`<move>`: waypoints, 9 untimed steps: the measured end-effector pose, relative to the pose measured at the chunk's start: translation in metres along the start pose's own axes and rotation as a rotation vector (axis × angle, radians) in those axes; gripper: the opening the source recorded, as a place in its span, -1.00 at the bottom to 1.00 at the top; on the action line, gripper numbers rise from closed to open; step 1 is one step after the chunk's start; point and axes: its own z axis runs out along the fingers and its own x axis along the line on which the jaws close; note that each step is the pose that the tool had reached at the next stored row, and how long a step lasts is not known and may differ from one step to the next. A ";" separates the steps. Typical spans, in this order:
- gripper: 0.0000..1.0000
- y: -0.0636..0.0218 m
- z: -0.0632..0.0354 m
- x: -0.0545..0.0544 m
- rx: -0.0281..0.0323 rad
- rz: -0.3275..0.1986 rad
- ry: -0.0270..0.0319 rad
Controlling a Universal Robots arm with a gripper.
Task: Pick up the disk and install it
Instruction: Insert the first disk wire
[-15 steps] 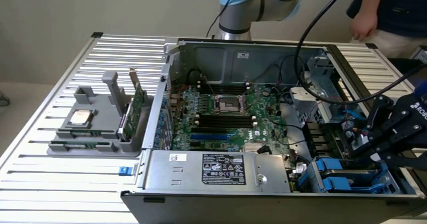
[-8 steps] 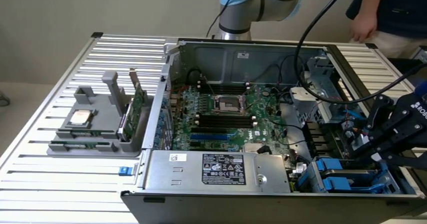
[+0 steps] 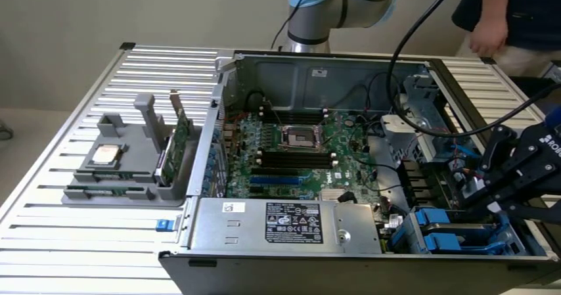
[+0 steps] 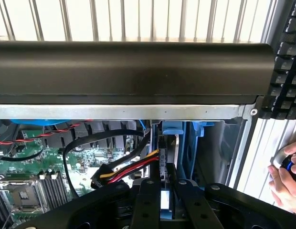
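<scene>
Disk is seen edge-on between the fingers of the claw, which is clenched on it across its two flat faces. From the fingertips the thin body runs straight ahead, and its blue carrier bracket is found at the far end, close under the case rim. The disk is judged to be partly entered into the drive bay in the corner of the open computer case; whether it is seated cannot be told. A bundle of yellow, red and black wires lies just beside the claw, near one face of the disk; contact cannot be told. In the exterior view the claw is held low over that bay, with blue bay carriers just below it. A person's hand is kept well apart from the claw, outside the case.

The disk is judged stiff, dense for its size and sensitive to knocks, with smooth metal faces that may slip. The plastic bracket is expected to flex, so a hold across the metal faces near the rear edge is thought soundest.
</scene>
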 end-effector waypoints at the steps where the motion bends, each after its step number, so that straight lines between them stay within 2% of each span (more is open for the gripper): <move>1: -0.66 0.0000 0.0001 0.000 0.0033 0.000 0.0000; 4: -0.66 -0.0001 0.0001 0.000 0.0116 0.000 -0.0001; 9: -0.66 0.0012 -0.0003 0.000 0.0153 -0.001 -0.0002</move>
